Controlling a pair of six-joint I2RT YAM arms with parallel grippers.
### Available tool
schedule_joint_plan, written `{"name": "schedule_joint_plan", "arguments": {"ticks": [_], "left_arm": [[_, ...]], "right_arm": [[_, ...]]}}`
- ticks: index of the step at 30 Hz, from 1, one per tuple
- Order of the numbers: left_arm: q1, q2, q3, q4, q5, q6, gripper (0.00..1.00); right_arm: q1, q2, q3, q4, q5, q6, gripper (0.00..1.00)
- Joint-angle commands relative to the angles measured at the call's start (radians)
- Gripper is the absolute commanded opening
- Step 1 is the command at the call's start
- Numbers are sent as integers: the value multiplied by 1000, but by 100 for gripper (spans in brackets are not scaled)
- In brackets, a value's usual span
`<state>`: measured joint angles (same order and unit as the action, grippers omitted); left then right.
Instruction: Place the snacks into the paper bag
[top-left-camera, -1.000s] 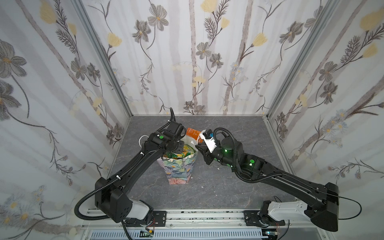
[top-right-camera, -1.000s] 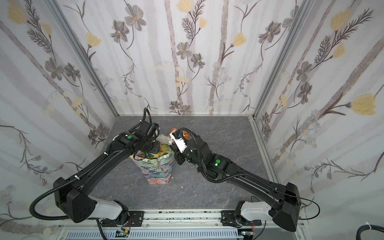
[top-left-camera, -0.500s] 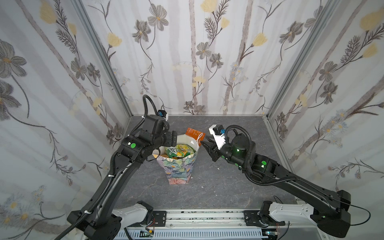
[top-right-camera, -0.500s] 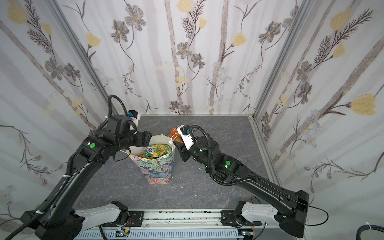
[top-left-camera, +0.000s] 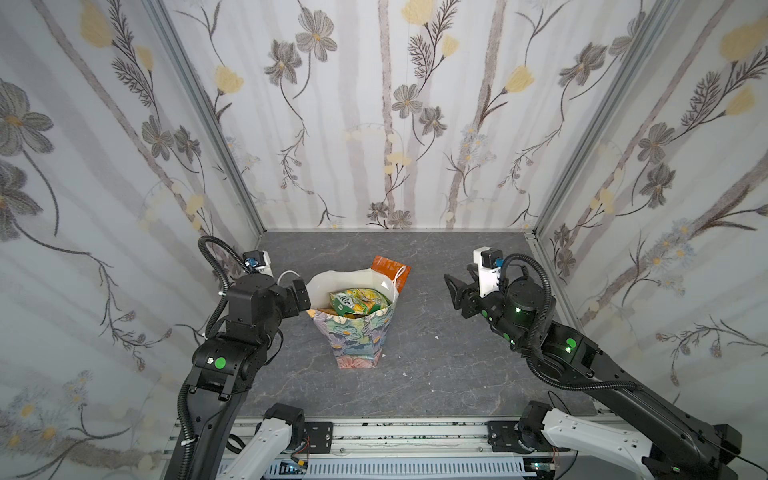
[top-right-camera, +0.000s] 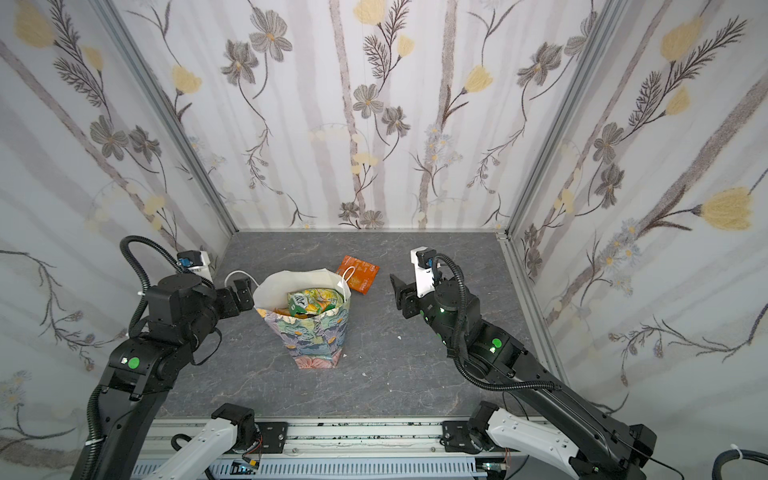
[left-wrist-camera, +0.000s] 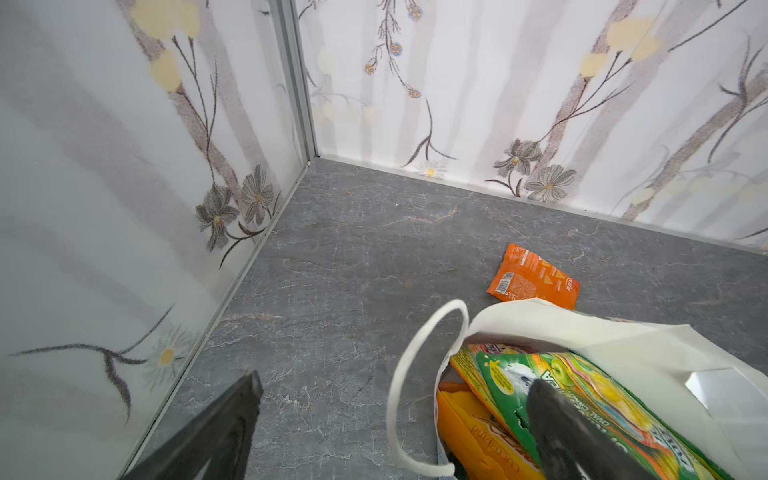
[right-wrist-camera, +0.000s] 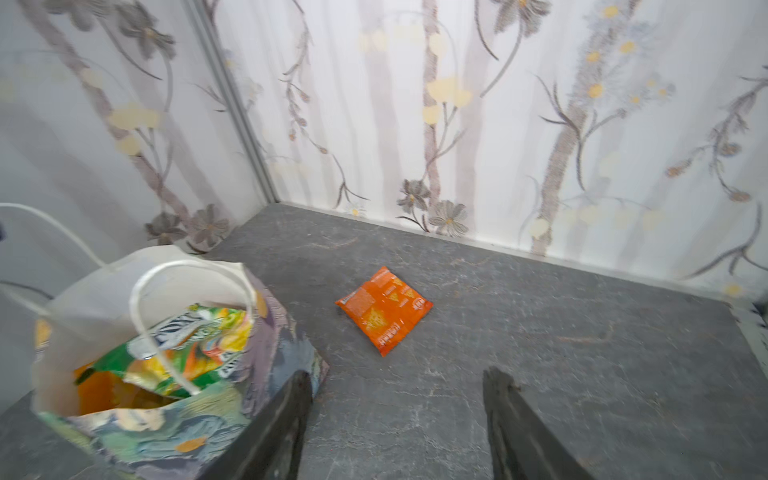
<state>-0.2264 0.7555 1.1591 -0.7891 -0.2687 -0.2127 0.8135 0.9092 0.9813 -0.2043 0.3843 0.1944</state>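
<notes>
The paper bag (top-left-camera: 353, 336) stands upright mid-frame on the desk (top-left-camera: 436, 365) in both top views. It is packed nearly to its rim, with a green packet (top-left-camera: 357, 301) on top. One orange packet (top-left-camera: 390, 270) lies flat on the desk just behind the bag, at its upper right.

Both claws are released and empty. The left claw (top-left-camera: 302, 296) hangs just beside the bag's left rim, near a cord handle (left-wrist-camera: 392, 407). The right claw (right-wrist-camera: 397, 372) hovers well right of the bag.

The step in hand is probably fetching the orange packet. The right claw has the clearer line, since only bare desk lies between it and the packet. It should come down level, pinch across a crinkly edge, lift above the rim and let go over the green packet, clear of the handles. The back wall is well beyond the packet, so the tight edge is the bag's wall right beside it.
</notes>
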Motion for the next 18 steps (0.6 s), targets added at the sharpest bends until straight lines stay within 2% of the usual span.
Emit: {"name": "schedule_joint_plan", "arguments": {"ticks": [1,7,13,18], "left_arm": [[22,-26,-23,89,-24,-27,100],[72,-50,-50,87,7,-45,100],[115,-57,-84,111,109,-74,100],[136,-48,-60,88,217,-95,100]], "right_arm": [[-69,14,-56,-29,41,66,72],[-106,124,-154,50,-26,56,84],[-105,277,-262,284,-108,-23,87],[-101,438,-239,400,-170,-143,89]]}}
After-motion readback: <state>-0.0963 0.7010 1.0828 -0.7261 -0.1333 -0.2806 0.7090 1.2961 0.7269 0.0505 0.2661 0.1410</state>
